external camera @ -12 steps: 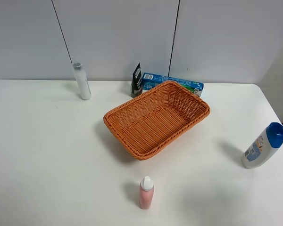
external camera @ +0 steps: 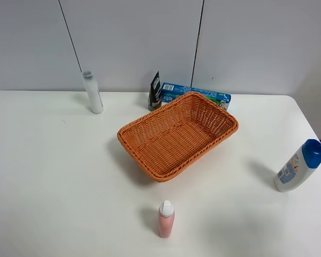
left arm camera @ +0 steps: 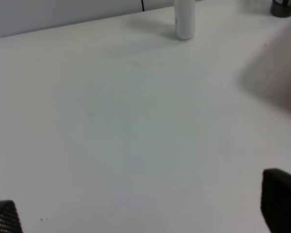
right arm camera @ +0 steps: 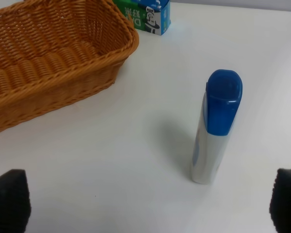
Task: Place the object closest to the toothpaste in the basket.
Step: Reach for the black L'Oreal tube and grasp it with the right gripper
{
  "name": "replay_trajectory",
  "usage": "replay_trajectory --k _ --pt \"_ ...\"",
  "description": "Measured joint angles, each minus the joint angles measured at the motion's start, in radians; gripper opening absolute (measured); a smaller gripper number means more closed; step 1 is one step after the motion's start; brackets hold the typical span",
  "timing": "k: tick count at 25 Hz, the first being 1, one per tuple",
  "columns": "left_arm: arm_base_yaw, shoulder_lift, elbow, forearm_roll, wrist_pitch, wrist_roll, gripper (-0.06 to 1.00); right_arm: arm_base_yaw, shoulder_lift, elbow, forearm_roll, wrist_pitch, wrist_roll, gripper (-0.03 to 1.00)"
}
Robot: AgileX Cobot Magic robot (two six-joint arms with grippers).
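Basket (external camera: 176, 136) in the middle of the frame has nothing in it. The black tube (external camera: 155, 92) stands at the upper middle, just left of the toothpaste (external camera: 195, 92). Both jaws are wide and hold nothing. I think all the work is left.

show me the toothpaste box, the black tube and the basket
toothpaste box (external camera: 177, 88), exterior high view, blue front face.
black tube (external camera: 155, 93), exterior high view, its body.
basket (external camera: 142, 160), exterior high view, near-side rim.

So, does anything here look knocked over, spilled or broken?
Nothing stands out. The wicker basket sits diagonally on the table. The white bottle, pink bottle and blue-capped bottle all stand upright, and nothing is spilled.
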Motion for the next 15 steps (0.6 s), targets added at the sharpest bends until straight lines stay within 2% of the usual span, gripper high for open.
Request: replay_trajectory --k 4,7,11,15 --pt "0.000 0.000 0.000 0.000 0.000 0.000 0.99 0.000 0.000 -0.001 0.000 0.000 -0.001 0.99" --pt "0.000 0.000 0.000 0.000 0.000 -0.001 0.99 0.004 0.084 -0.067 -0.002 -0.010 -0.001 0.99" --pt "0.000 0.000 0.000 0.000 0.000 -0.001 0.99 0.027 0.392 -0.255 -0.002 -0.100 -0.005 0.99" --pt "0.000 0.000 0.000 0.000 0.000 -0.001 0.99 0.038 0.757 -0.482 0.023 -0.222 -0.056 0.99"
